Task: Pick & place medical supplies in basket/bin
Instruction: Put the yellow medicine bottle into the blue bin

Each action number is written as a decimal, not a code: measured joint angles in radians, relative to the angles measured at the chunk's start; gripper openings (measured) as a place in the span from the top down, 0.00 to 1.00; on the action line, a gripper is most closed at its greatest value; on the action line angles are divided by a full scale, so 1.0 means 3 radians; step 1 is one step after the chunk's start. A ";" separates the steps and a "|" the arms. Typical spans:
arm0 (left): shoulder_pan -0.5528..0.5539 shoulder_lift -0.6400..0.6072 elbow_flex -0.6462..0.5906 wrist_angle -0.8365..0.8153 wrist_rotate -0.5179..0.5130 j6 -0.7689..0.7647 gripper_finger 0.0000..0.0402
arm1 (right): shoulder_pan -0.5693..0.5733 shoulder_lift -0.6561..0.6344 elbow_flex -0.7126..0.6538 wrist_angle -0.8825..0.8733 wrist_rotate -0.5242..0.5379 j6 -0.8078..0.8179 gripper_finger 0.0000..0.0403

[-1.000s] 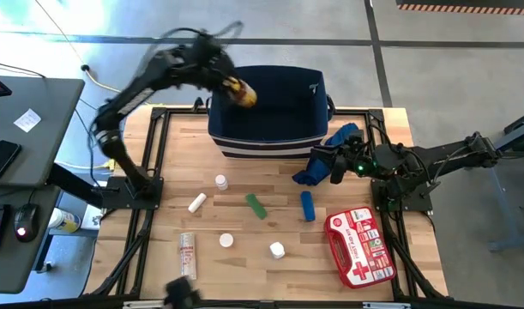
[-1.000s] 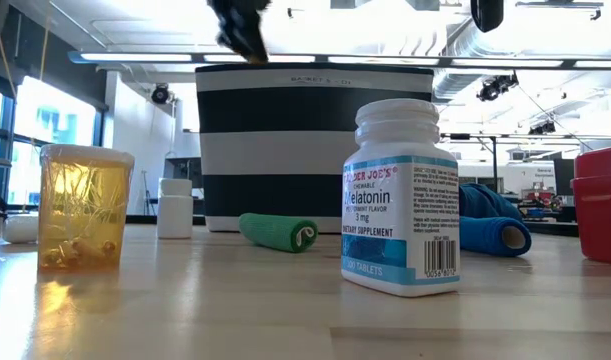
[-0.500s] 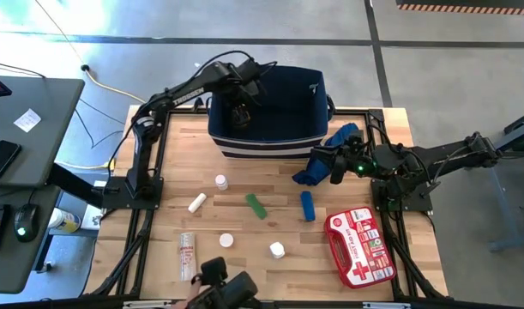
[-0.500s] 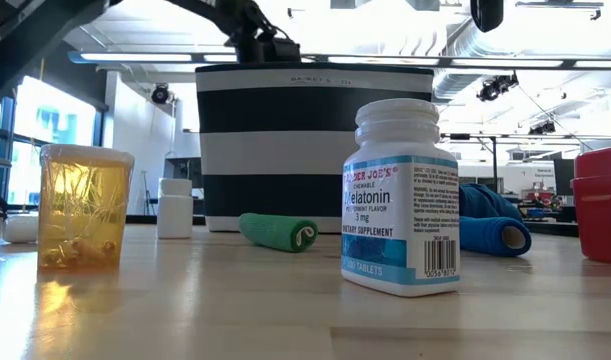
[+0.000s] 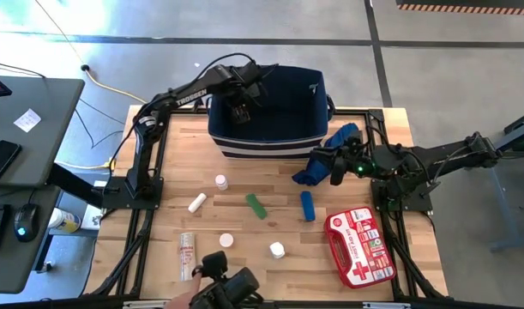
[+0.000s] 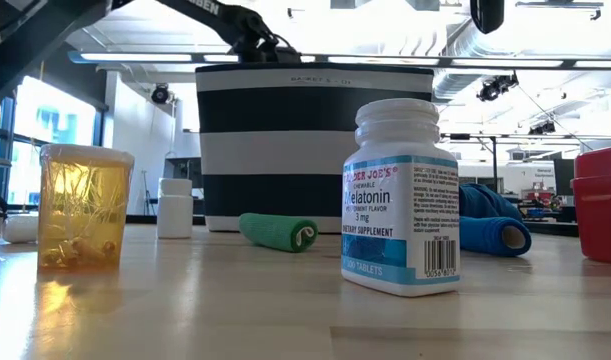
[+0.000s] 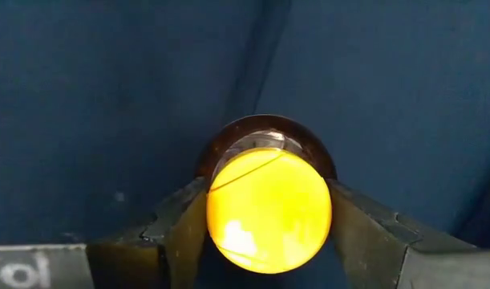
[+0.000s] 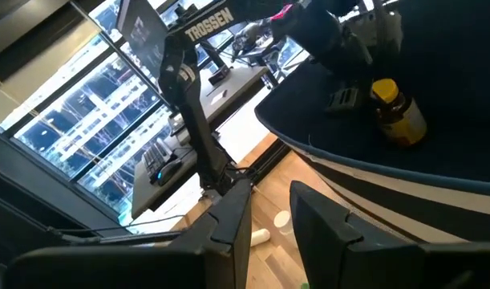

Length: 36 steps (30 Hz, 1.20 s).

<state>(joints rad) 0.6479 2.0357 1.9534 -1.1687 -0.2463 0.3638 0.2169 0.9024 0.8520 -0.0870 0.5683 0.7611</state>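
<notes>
The amber yellow-capped bottle (image 7: 269, 210) sits between my left gripper's (image 7: 269, 233) fingers, inside the navy-blue bin (image 5: 270, 137) at the table's far edge. The right wrist view shows that bottle (image 8: 398, 114) over the bin's dark interior. My right gripper (image 5: 320, 168) waits open beside the royal-blue fabric bundle (image 5: 340, 139), touching nothing. On the table lie the first aid pouch (image 5: 358, 247), a green packet (image 5: 256, 205), a blue roll (image 5: 307, 205), small white bottles (image 5: 220, 181) (image 5: 277, 250), a white tube (image 5: 196, 202) and a flat pale box (image 5: 187, 254). My left gripper pinches the amber bottle at its yellow cap end (image 7: 317, 210), one finger on each side. The fingers (image 8: 341, 98) reach down into the bin from above. The bottle hangs tilted below them, cap uppermost; whether its base touches the bin's floor I cannot tell.
A person's hand holding a dark device (image 5: 223, 287) is at the table's near edge. In the low view a melatonin bottle (image 6: 400, 195) and an amber vial (image 6: 80, 205) stand close to the camera. Bare wood lies between the scattered supplies.
My left gripper has gone almost straight down from above the bin's left part to inside, carrying the amber bottle with it. A person's hand with a dark device has come in at the table's near edge.
</notes>
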 joint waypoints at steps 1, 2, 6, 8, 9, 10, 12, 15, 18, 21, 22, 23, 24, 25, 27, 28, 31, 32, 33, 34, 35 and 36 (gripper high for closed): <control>0.0000 0.0001 -0.0041 0.0000 -0.0015 0.0011 0.34 | 0.0000 0.0000 0.0000 -0.0006 -0.0007 0.0006 0.80; 0.0000 0.0003 -0.0080 0.0007 -0.0034 0.0019 0.34 | 0.0000 0.0000 0.0000 -0.0015 -0.0013 0.0018 0.80; -0.0005 -0.0014 -0.0211 0.0103 -0.0082 0.0002 0.34 | 0.0000 0.0000 0.0000 -0.0024 -0.0051 0.0028 0.80; -0.0005 -0.0017 -0.0226 0.0110 -0.0096 -0.0009 0.33 | 0.0000 0.0000 0.0000 -0.0029 -0.0080 0.0058 0.80; -0.0005 -0.0017 -0.0228 0.0117 -0.0110 -0.0027 0.32 | 0.0001 0.0000 0.0000 -0.0041 -0.0085 0.0079 0.80; -0.0005 -0.0014 -0.0231 0.0137 -0.0140 -0.0047 0.31 | 0.0000 0.0000 0.0000 -0.0055 -0.0092 0.0087 0.80; 0.0003 -0.0001 -0.0237 0.0212 -0.0175 -0.0114 0.30 | 0.0000 0.0000 0.0000 -0.0068 -0.0114 0.0092 0.80; 0.0001 0.0000 -0.0237 0.0233 -0.0417 -0.0195 0.29 | 0.0000 0.0000 0.0000 -0.0071 -0.0137 0.0135 0.80; -0.0003 0.0000 -0.0237 0.0227 -0.0580 -0.0197 0.29 | 0.0000 0.0000 0.0000 -0.0077 -0.0179 0.0154 0.80; -0.0002 -0.0001 -0.0237 0.0230 -0.0591 -0.0192 0.30 | 0.0001 0.0000 0.0000 -0.0081 -0.0208 0.0153 0.80; -0.0003 -0.0001 -0.0237 0.0230 -0.0591 -0.0192 0.30 | 0.0001 0.0000 0.0000 -0.0082 -0.0209 0.0154 0.80; -0.0003 -0.0001 -0.0237 0.0225 -0.0591 -0.0192 0.30 | 0.0001 0.0000 0.0000 -0.0083 -0.0209 0.0154 0.80; -0.0003 -0.0001 -0.0237 0.0213 -0.0591 -0.0194 0.30 | 0.0001 0.0000 0.0000 -0.0083 -0.0209 0.0154 0.80; -0.0003 -0.0001 -0.0237 0.0200 -0.0591 -0.0196 0.30 | 0.0001 0.0000 0.0000 -0.0083 -0.0209 0.0153 0.80; -0.0008 -0.0001 -0.0237 0.0169 -0.0592 -0.0209 0.30 | 0.0001 0.0000 0.0000 -0.0084 -0.0209 0.0151 0.80; -0.0018 -0.0001 -0.0236 0.0148 -0.0594 -0.0217 0.30 | 0.0001 0.0000 0.0000 -0.0085 -0.0209 0.0149 0.80; -0.0048 -0.0014 -0.0237 0.0077 -0.0583 -0.0242 0.30 | 0.0001 0.0000 0.0000 -0.0098 -0.0210 0.0144 0.80; -0.0050 -0.0020 -0.0238 0.0040 -0.0539 -0.0244 0.30 | 0.0001 0.0000 0.0000 -0.0097 -0.0211 0.0143 0.80; -0.0054 -0.0022 -0.0239 0.0020 -0.0498 -0.0247 0.30 | 0.0001 0.0000 0.0000 -0.0097 -0.0214 0.0135 0.80; -0.0070 -0.0022 -0.0234 0.0013 -0.0474 -0.0270 0.30 | 0.0001 0.0000 0.0000 -0.0097 -0.0224 0.0116 0.80; -0.0070 -0.0022 -0.0215 -0.0023 -0.0444 -0.0292 0.30 | 0.0001 0.0000 0.0000 -0.0096 -0.0235 0.0090 0.80; -0.0069 -0.0022 -0.0194 -0.0080 -0.0421 -0.0315 0.30 | 0.0001 0.0000 0.0000 -0.0097 -0.0241 0.0082 0.80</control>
<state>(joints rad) 0.6273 2.0293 1.8952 -1.1926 -0.3728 0.2694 0.2173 0.9024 0.8520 -0.1160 0.4961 0.7857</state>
